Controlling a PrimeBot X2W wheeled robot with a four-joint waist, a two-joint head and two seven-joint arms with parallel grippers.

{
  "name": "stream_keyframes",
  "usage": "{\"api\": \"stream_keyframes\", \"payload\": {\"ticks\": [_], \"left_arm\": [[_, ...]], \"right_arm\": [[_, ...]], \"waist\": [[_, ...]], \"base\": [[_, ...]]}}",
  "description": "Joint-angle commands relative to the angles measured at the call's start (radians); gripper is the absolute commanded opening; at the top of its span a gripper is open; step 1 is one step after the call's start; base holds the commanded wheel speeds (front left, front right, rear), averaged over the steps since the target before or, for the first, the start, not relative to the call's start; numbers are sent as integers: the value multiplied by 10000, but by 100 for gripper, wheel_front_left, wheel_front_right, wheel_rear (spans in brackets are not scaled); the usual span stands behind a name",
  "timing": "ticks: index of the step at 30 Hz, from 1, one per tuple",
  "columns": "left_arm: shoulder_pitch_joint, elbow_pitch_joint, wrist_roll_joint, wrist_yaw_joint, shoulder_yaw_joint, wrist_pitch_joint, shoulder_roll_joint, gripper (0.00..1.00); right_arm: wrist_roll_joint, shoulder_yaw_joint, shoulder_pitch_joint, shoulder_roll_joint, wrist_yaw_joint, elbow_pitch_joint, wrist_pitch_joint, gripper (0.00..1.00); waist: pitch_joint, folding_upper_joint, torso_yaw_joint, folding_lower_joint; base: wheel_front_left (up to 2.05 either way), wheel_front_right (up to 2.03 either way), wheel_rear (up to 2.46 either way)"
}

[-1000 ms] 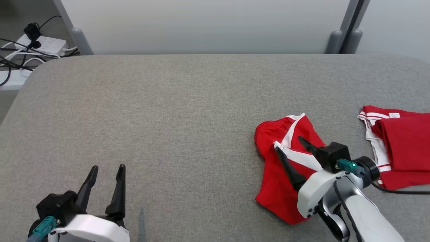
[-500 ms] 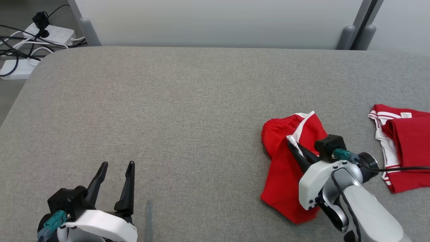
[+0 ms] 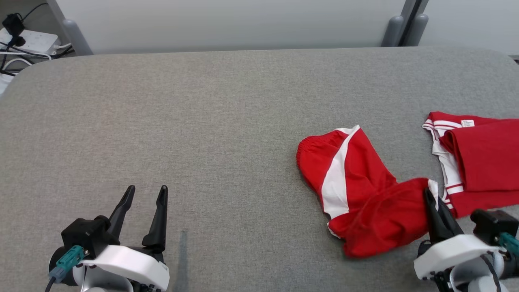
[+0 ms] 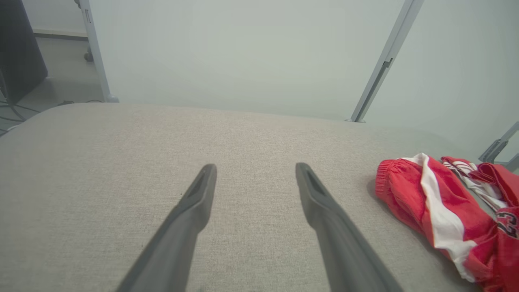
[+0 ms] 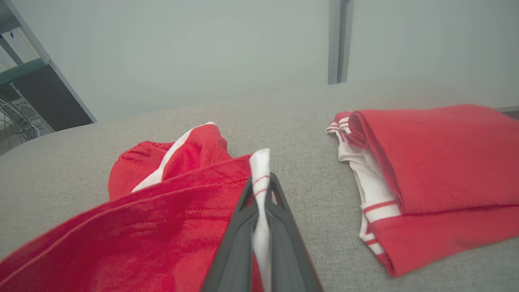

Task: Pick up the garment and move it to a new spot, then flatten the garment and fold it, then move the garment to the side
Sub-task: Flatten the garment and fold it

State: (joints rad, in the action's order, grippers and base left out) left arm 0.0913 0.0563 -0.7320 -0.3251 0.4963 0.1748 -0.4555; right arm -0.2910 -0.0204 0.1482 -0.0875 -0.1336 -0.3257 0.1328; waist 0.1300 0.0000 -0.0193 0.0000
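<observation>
The red garment (image 3: 357, 174), a pair of shorts with a white side stripe, is found on the right half of the grey desk (image 3: 227, 121), crumpled and partly doubled over itself. Its elastic waistband is bunched up toward the middle of the desk. The nearer portion is folded back over the rest and held up at the claw.

The right claw (image 3: 428, 194) is observed closed on the garment's white-edged hem, with the cloth pinched between both fingers. This is confirmed in the right wrist view, where the hem is seen standing up out of the fingertips.

A second red item (image 3: 482, 158), folded and trimmed with white stripes, is noted just beside the garment on its right. Whether the two touch cannot be told.

The left claw (image 3: 146, 190) is recorded at the lower left with its fingers spread apart and nothing between them, poised over bare desk well apart from the garment.
</observation>
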Motion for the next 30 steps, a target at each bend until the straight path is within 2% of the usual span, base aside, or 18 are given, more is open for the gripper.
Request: {"api": "stream_keyframes", "payload": {"ticks": [1,7,8,9,10,11,12,20,25,30], "left_arm": [[573,174,36,100,-359,-17,-246,100],[712,120,62,192,-255,-122,-300,100],[730,104,63,202,-248,-131,-308,100],[750,88,62,218,-240,-135,-313,100],[763,72,60,230,-237,-137,-322,100],[771,55,59,238,-235,-139,-333,100],[778,37,56,249,-227,-140,-338,100],[765,-100,52,315,-129,-109,-315,100],[492,-91,-10,153,-292,47,-372,100],[112,-30,-117,-28,-493,155,-479,100]], "right_arm": [[155,21,-249,101,29,513,17,0],[216,720,-953,323,29,721,-170,0],[212,787,-985,337,29,677,-172,20],[174,822,-999,349,29,635,-158,33],[134,833,-1000,356,29,586,-140,39],[133,835,-998,362,29,509,-155,66],[94,837,-987,365,29,446,-131,100],[-136,1201,-1308,370,29,576,409,100],[60,1084,-1818,371,29,2009,905,100],[549,475,-2066,372,29,3198,848,100]], "waist": [[89,0,-213,0],[182,0,-552,0],[187,0,-582,0],[189,0,-606,0],[190,0,-631,0],[188,0,-653,0],[174,0,-663,0],[-83,0,-560,0],[-418,0,-562,0],[-773,0,-507,0]], "base": [[0,0,0],[0,0,0],[0,0,0],[0,0,0],[0,0,0],[0,0,0],[0,0,0],[0,0,0],[0,0,0],[0,0,0]]}}
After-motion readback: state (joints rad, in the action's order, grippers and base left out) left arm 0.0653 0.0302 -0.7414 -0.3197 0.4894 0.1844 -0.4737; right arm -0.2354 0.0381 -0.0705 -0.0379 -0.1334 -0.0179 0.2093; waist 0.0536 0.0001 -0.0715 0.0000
